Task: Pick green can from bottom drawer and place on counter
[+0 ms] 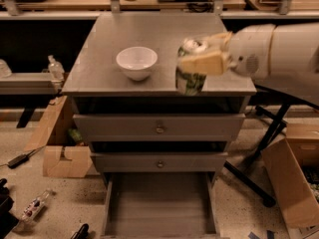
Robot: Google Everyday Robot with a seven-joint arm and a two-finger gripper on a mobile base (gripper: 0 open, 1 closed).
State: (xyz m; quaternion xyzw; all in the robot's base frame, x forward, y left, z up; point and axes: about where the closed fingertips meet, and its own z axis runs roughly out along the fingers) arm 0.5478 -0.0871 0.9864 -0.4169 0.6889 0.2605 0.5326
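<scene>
My gripper reaches in from the right and is shut on the green can, which has a silver lid and pull tab. I hold the can upright in front of the counter's front right part, near its front edge. The tan fingers cover the can's upper side. The bottom drawer is pulled open below, and its grey floor shows nothing on it.
A white bowl stands on the counter left of the can. Two shut drawer fronts with brass knobs are below. A cardboard box sits at the right, a chair base beside it, cardboard and a bottle lie at the left.
</scene>
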